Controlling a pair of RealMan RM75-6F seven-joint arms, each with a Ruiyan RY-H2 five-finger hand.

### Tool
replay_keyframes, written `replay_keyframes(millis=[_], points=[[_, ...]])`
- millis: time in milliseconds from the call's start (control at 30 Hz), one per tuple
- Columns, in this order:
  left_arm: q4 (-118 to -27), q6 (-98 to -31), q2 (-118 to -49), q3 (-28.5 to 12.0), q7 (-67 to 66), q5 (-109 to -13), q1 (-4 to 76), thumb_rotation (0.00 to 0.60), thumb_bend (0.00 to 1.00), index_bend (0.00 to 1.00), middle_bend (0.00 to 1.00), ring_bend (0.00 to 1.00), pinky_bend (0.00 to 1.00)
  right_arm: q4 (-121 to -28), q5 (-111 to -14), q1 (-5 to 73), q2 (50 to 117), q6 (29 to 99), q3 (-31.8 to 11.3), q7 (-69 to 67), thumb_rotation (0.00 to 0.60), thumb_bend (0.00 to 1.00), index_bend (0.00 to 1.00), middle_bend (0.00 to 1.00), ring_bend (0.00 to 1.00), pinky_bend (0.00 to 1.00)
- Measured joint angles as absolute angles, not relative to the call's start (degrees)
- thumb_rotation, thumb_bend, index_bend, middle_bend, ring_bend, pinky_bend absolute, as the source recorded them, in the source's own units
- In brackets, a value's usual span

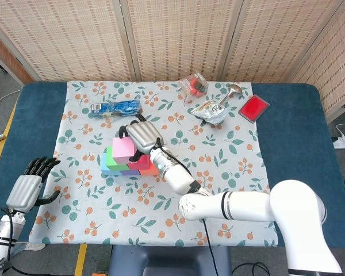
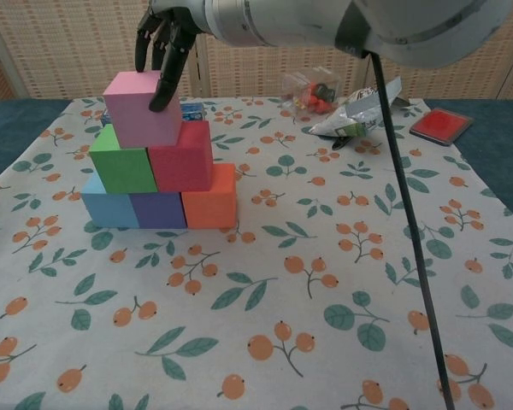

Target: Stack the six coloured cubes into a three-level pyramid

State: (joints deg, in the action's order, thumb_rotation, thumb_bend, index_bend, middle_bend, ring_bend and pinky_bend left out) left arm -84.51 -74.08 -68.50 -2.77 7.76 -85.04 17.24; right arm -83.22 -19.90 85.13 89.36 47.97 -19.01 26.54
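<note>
The pyramid stands left of centre on the floral cloth (image 2: 342, 256). Blue (image 2: 109, 209), purple (image 2: 158, 209) and orange (image 2: 212, 198) cubes form the base. Green (image 2: 124, 169) and red (image 2: 181, 158) cubes sit above them. The pink cube (image 1: 123, 148) (image 2: 141, 111) lies on top, slightly askew. My right hand (image 1: 142, 135) (image 2: 167, 43) hovers at the pink cube's far right corner with its fingers spread. One fingertip (image 2: 162, 101) touches the cube's right edge; the others stay just above its top. Off the cloth at the lower left, my left hand (image 1: 29, 187) is open and empty.
A blue packet (image 1: 116, 107) lies just behind the pyramid. At the back right are a clear bag of red bits (image 1: 194, 85), a crumpled silver bag (image 1: 210, 109), a spoon (image 1: 233, 90) and a red box (image 1: 253, 108).
</note>
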Motion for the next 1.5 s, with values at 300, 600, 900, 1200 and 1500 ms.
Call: replay_keyframes(millis=[300, 600, 900, 1200, 1500], points=[[-84.0, -74.3, -68.7, -2.7, 8.2, -85.1, 17.1, 0.6, 0.29, 0.13, 0.09, 0.0, 0.06, -83.0, -20.3, 84.6, 89.7, 48.1, -19.5, 26.7, 0.6, 0.07, 0.48, 0.43, 0.29, 0.0], [-84.1, -74.4, -68.7, -2.7, 8.2, -85.2, 17.0, 0.6, 0.29, 0.13, 0.09, 0.0, 0.06, -84.3, -21.7, 83.7, 89.1, 48.5, -20.8, 25.7, 0.6, 0.07, 0.48, 0.43, 0.29, 0.0], [-84.0, -74.3, -68.7, -2.6, 8.3, -85.2, 16.9, 0.6, 0.29, 0.13, 0.09, 0.0, 0.06, -83.6, -21.9, 83.7, 89.9, 48.3, -20.5, 26.2, 0.6, 0.07, 0.47, 0.43, 0.29, 0.0], [-83.9, -74.4, -68.8, -2.7, 8.5, -85.3, 17.0, 0.6, 0.29, 0.13, 0.09, 0.0, 0.06, -83.6, -22.1, 83.6, 90.1, 48.4, -20.5, 26.8, 0.6, 0.07, 0.47, 0.43, 0.29, 0.0], [-83.7, -74.2, -68.9, -2.7, 8.6, -85.2, 17.0, 0.6, 0.29, 0.13, 0.09, 0.0, 0.06, -83.1, -22.3, 83.6, 90.6, 48.2, -20.3, 27.4, 0.6, 0.07, 0.45, 0.43, 0.29, 0.0]])
